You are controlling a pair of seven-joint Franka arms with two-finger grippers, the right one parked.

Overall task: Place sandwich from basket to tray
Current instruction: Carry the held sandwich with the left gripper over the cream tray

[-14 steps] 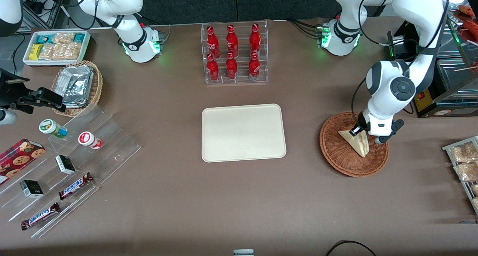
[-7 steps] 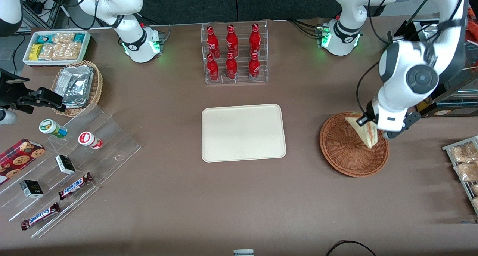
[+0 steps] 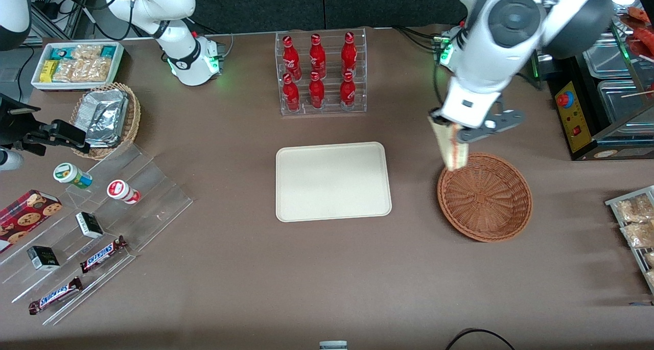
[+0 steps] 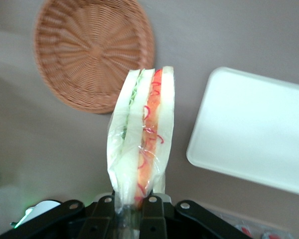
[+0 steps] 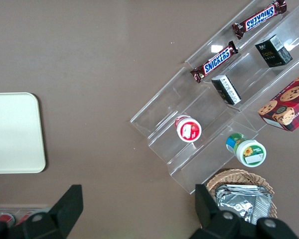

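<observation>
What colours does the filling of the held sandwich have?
Red-orange and green between white bread, clearest in the left wrist view: the gripper holds the sandwich.

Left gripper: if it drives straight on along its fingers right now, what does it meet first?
Probably bare table. The left gripper, shut on the sandwich, points down into the gap between the wicker basket and the tray. Depth is unclear; the sandwich tip would land first.

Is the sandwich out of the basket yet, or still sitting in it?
Out. The gripper holds the sandwich in the air above the basket's rim, on the tray side. The wrist view shows the basket empty.
</observation>
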